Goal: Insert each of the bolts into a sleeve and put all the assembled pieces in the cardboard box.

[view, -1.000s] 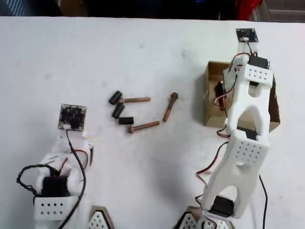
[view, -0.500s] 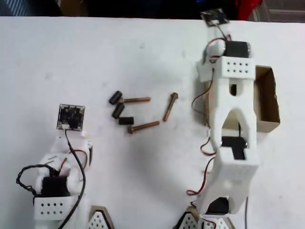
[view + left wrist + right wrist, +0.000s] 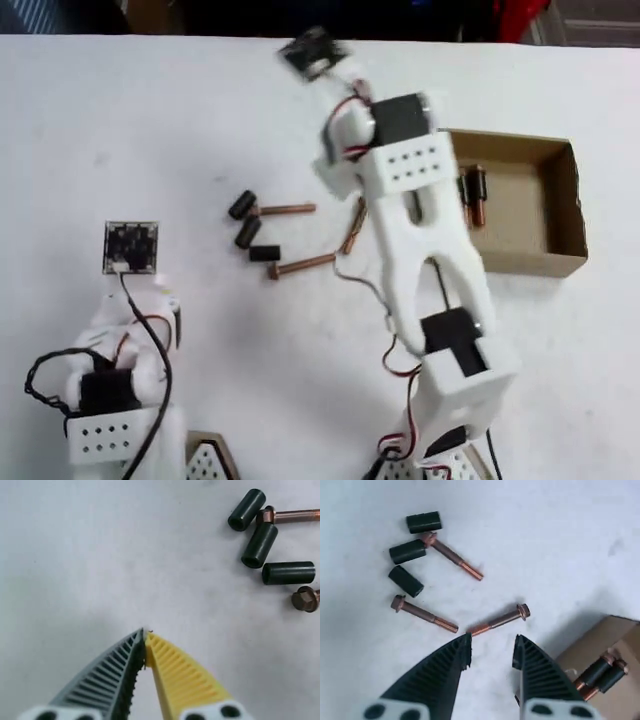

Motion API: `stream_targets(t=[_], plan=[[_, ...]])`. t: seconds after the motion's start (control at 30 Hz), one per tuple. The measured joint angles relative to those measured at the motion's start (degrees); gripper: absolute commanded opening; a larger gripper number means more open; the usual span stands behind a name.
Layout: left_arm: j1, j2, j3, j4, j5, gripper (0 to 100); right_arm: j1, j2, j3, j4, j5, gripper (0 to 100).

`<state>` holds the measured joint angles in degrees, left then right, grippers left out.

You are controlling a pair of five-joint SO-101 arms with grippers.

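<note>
Three copper bolts point(image 3: 300, 265) and three black sleeves point(image 3: 248, 232) lie loose on the white table left of centre. The cardboard box point(image 3: 545, 262) at the right holds two assembled pieces point(image 3: 472, 196). In the right wrist view my right gripper point(image 3: 491, 652) is open above the table, just short of the nearest bolt point(image 3: 500, 619). The other bolts point(image 3: 423, 613) and sleeves point(image 3: 407, 551) lie beyond it, and the box point(image 3: 615, 635) is beside it. My left gripper point(image 3: 145, 634) is shut and empty, well short of the sleeves point(image 3: 259, 545).
The right arm point(image 3: 430, 250) stretches across the table between the box and the loose parts. The left arm point(image 3: 120, 380) sits near the front left corner. The far table edge runs along the back.
The right arm has swung left from over the box to above the loose bolts, uncovering the box and its two assembled pieces. The left arm has shifted slightly.
</note>
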<state>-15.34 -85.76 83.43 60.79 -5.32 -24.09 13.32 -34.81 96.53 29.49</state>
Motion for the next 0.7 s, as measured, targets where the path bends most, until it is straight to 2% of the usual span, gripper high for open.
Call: stream_targets(t=[0.13,0.3,0.43,0.7], plan=[[-2.2,0.0,0.0,0.1,0.0,2,-2.4,1.8,0.0,0.1,5.1,12.2],[-4.0,0.0,0.0,1.8,0.0,2,-4.2,8.9,0.0,0.1,13.2,7.0],[-4.6,0.0,0.0,3.9,-2.9,2,-6.6,14.2,0.0,0.1,20.7,6.3],[-12.8,0.0,0.0,4.2,-3.7,2,-10.5,18.8,0.0,0.0,29.7,6.3]])
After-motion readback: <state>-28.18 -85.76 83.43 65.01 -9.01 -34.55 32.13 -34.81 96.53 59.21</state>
